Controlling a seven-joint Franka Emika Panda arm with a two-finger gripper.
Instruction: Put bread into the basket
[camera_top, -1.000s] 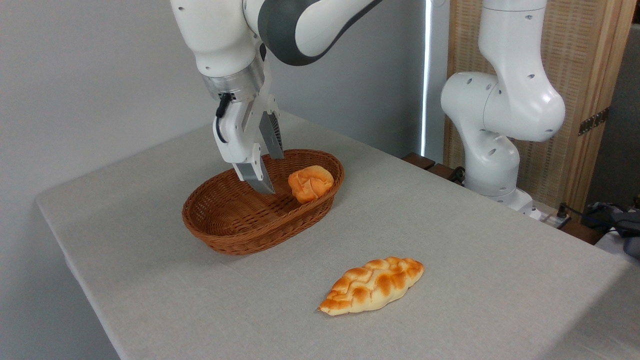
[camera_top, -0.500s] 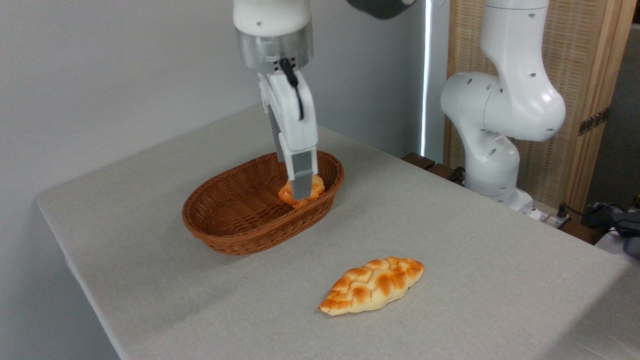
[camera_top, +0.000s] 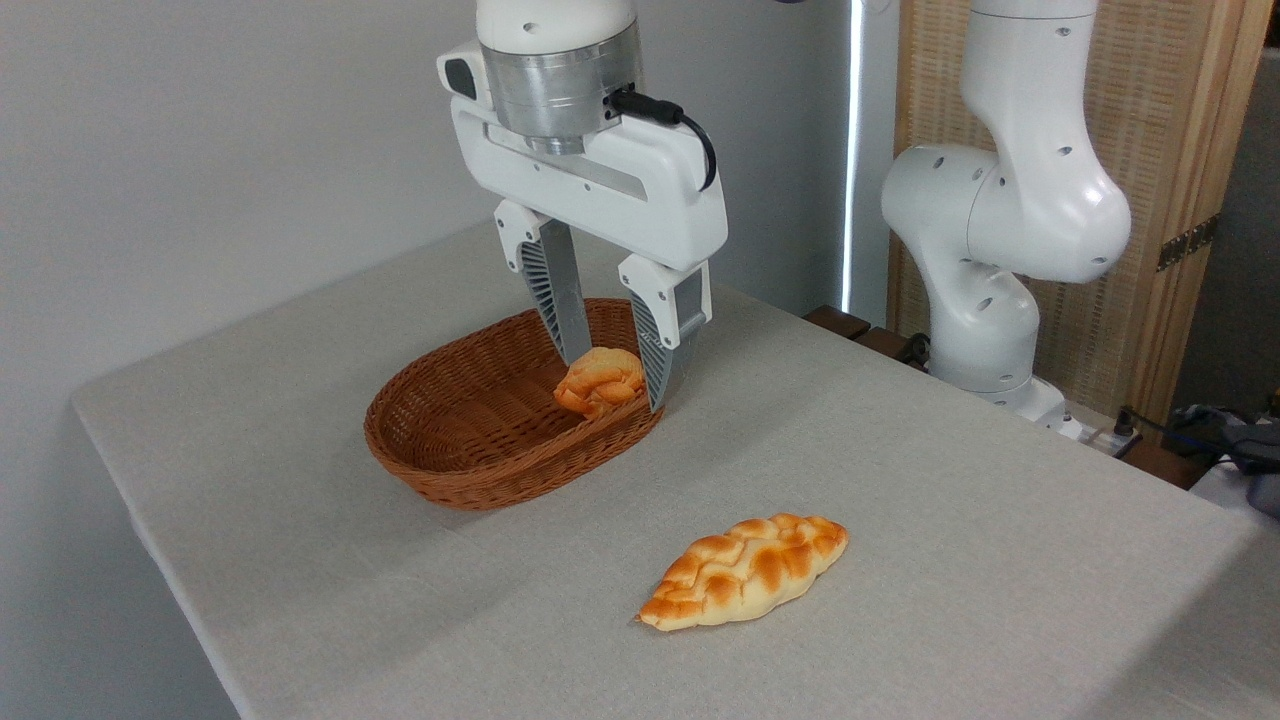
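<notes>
Camera view: my pincer (camera_top: 617, 387) straddles the bread (camera_top: 600, 381) in the basket (camera_top: 460, 440), fingers apart, possibly touching its sides; a braided loaf (camera_top: 744, 571) lies well apart

Gripper (camera_top: 618, 385): swung round from a second ago, when it hung tilted over the basket's (camera_top: 450, 470) left middle; now its broad side faces the camera at the basket's right end.
Fingers (camera_top: 560, 300): half a second back they lined up edge-on in front of the bun (camera_top: 600, 380); now they're spread, one either side of it.
Bun: was lying clear at the far right wall; now it sits a touch lower and further left, between the fingers.
</notes>
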